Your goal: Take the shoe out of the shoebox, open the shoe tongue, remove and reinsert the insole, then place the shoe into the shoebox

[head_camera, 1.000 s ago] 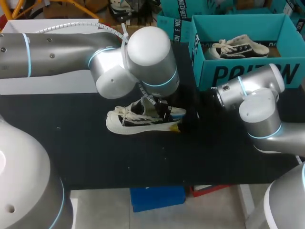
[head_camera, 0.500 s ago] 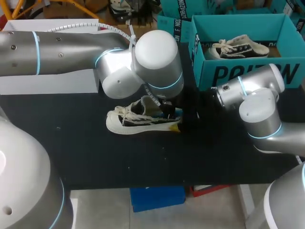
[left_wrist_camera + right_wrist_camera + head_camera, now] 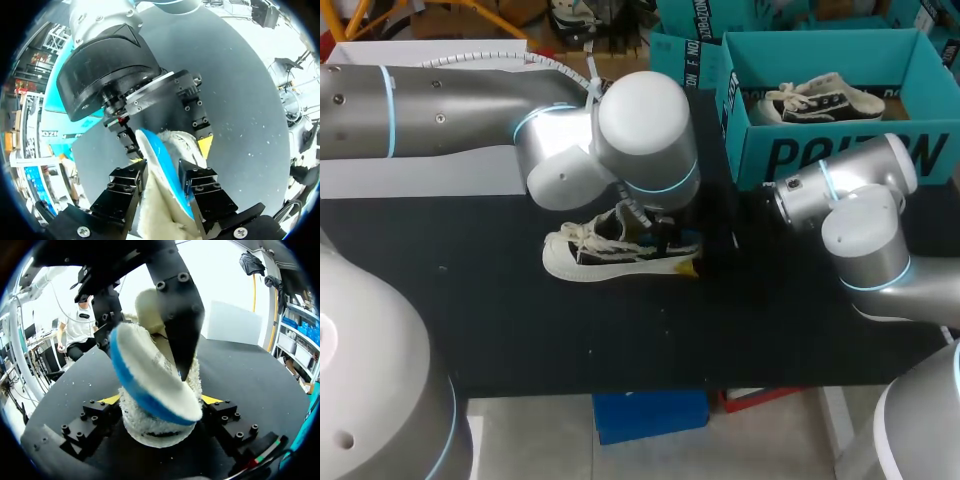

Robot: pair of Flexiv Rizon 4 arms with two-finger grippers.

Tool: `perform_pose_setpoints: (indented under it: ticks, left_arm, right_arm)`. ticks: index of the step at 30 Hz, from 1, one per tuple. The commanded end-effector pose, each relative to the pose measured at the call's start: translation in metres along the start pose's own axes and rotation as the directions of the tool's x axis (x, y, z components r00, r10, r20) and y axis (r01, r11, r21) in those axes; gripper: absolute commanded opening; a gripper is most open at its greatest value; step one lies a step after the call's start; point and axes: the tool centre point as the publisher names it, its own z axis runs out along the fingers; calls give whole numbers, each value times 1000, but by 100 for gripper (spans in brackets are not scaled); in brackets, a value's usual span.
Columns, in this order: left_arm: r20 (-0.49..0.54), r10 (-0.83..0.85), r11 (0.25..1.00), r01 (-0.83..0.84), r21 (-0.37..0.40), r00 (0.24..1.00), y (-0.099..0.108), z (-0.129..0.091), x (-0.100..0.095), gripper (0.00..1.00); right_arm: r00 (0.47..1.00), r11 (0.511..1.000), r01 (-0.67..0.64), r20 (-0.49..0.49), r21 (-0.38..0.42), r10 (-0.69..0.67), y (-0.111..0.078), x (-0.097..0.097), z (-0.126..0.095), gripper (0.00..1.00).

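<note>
1. Fleecy white above and blue beneath, the insole (image 3: 165, 200) is the thing in hand; your left gripper (image 3: 162, 171) pinches it edge-on, one black finger on each face, right at the shoe's mouth.
2. The shoe (image 3: 610, 255) sits on its sole on the black table (image 3: 520, 330), toe toward your left, apart from the box (image 3: 755, 145); so taking it out is done.
3. Your right gripper (image 3: 160, 402) has its yellow tips pressed on the two sides of the shoe's heel, clamping it; the right wrist view shows this best.
4. The insole stands up out of the heel opening, and its front end is hidden; I judge you are somewhere in the remove-and-reinsert step, but these views do not tell me which half.
5. The tongue is under the left arm in the head view; I cannot tell whether it is open.
6. Left to do, by my reckoning: get the insole lying flat inside; let go; then carry the shoe to the box, where a second shoe (image 3: 820, 98) lies.
7. Writing: the box's front wall bears large dark lettering, partly covered by the right arm; I leave it unread; none shows on the insole.
</note>
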Motion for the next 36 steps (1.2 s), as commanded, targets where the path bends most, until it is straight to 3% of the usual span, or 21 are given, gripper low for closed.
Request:
perform_pose_setpoints:
  ticks: [1,2,3,4,14,21,27,36]
  left_arm:
    - [5,-2,1000,2,4,1000,3,-3,2,26]
    - [5,-2,1000,2,5,1000,3,-3,2,20]
    - [5,-3,1000,3,5,1000,3,-3,2,3]
    - [5,-2,1000,2,5,1000,3,-3,3,0]
    - [-1,-11,1000,11,10,1000,2,-3,4,0]
    - [-42,-33,994,37,102,999,5,-21,0,0]
    - [-67,-48,976,62,209,997,-1,-51,-6,0]
    - [-75,-44,929,68,364,996,-30,-116,-17,0]
  right_arm:
    - [1000,1000,-2,-1,2,2,-3,0,3,0]
    - [1000,1000,-2,-1,2,2,-3,0,3,0]
    - [1000,1000,-2,-1,2,2,-3,0,3,0]
    - [1000,1000,-2,-1,2,2,-3,0,3,0]
    - [1000,1000,-2,-1,2,2,-3,0,3,0]
    - [1000,1000,-2,-1,2,2,-3,0,3,0]
    - [1000,1000,-2,-1,2,2,-3,0,3,0]
    - [1000,1000,-2,-1,2,2,-3,0,3,0]
